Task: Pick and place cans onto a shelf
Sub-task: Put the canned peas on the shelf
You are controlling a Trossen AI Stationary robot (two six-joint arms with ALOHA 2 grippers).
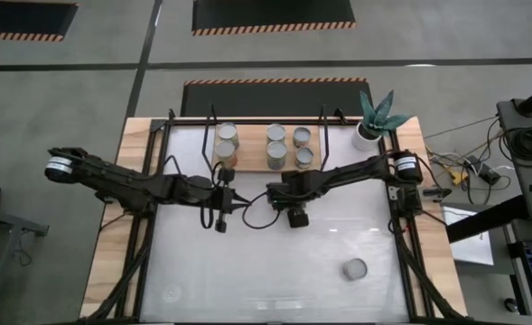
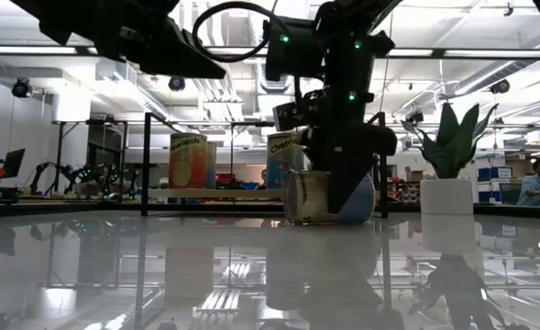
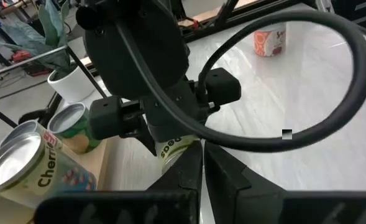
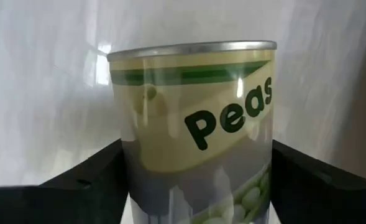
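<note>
1. Your right claw (image 4: 195, 180) has its fingers spread on either side of a pea can (image 4: 198, 124) lying on its side on the table, centre frame from above; it is not clamped yet.
2. Your left claw (image 1: 222, 194) is closed on nothing, just left of it.
3. Six cans (image 1: 276, 134) stand on the shelf (image 1: 247, 162), upper centre.
4. One can (image 1: 355, 269) waits lower right, so the job is well along but unfinished.

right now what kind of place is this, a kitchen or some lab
Most likely a robotics lab or workshop, not a kitchen: hazard-striped floor mats, other robot arms on benches behind the table, long ceiling strip lights, and loose cables beside the rig.
</note>
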